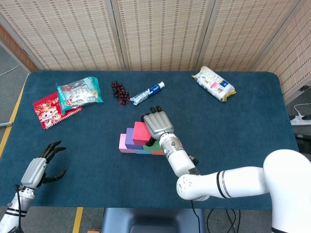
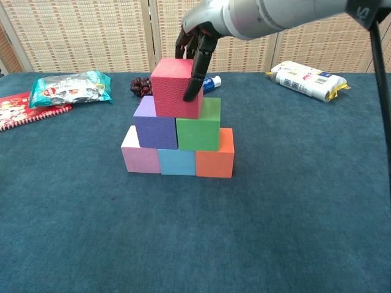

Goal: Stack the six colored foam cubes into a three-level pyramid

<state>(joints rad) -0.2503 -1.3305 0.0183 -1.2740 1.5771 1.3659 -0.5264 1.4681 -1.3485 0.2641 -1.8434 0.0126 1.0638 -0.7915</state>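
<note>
A pyramid of foam cubes stands mid-table. Its bottom row is a pink cube (image 2: 138,157), a light blue cube (image 2: 176,162) and an orange cube (image 2: 215,157). Above them sit a purple cube (image 2: 154,126) and a green cube (image 2: 200,128). The red cube (image 2: 174,88) rests on top, slightly left of centre. My right hand (image 2: 197,43) reaches down over it from behind and grips it, with one finger on its right face and the others behind. In the head view the right hand (image 1: 158,125) covers part of the stack. My left hand (image 1: 41,165) lies far off at the near left, fingers apart and holding nothing.
Along the far side lie a teal snack bag (image 1: 78,91), a red packet (image 1: 48,109), dark grapes (image 1: 120,92), a toothpaste tube (image 1: 147,93) and a white snack bag (image 1: 214,83). The blue cloth's front edge runs well in front of the stack.
</note>
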